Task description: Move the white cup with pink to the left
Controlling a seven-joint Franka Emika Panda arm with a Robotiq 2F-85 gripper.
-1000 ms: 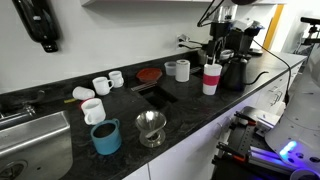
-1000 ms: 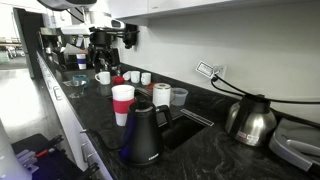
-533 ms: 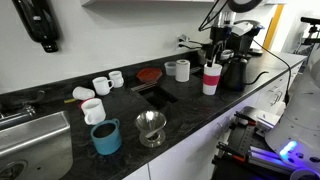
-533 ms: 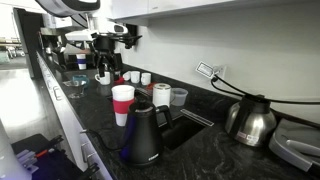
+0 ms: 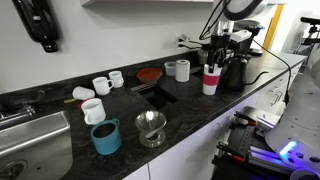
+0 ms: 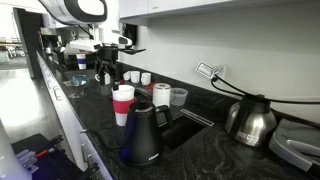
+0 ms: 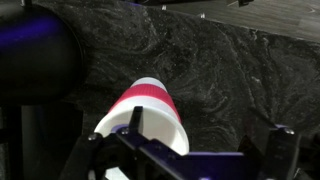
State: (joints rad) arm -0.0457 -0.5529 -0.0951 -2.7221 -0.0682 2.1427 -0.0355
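The white cup with pink (image 5: 210,80) stands upright on the dark stone counter next to a black kettle (image 5: 237,70). It also shows in an exterior view (image 6: 122,104) and in the wrist view (image 7: 146,112). My gripper (image 5: 212,60) hangs just above the cup's rim, open and empty. In the wrist view the jaws (image 7: 207,138) are spread wide. The cup lies at the left finger, partly between the fingers; the right finger is well clear of it.
A grey-white roll (image 5: 182,70) and a red-brown disc (image 5: 149,74) stand behind the cup. Small white mugs (image 5: 101,85), a blue cup (image 5: 106,137) and a glass dripper (image 5: 151,128) stand further along. A sink (image 5: 30,140) is at the end. A steel kettle (image 6: 250,120) is nearby.
My gripper has come down and closer over the white cup with pink. The cup has not moved.
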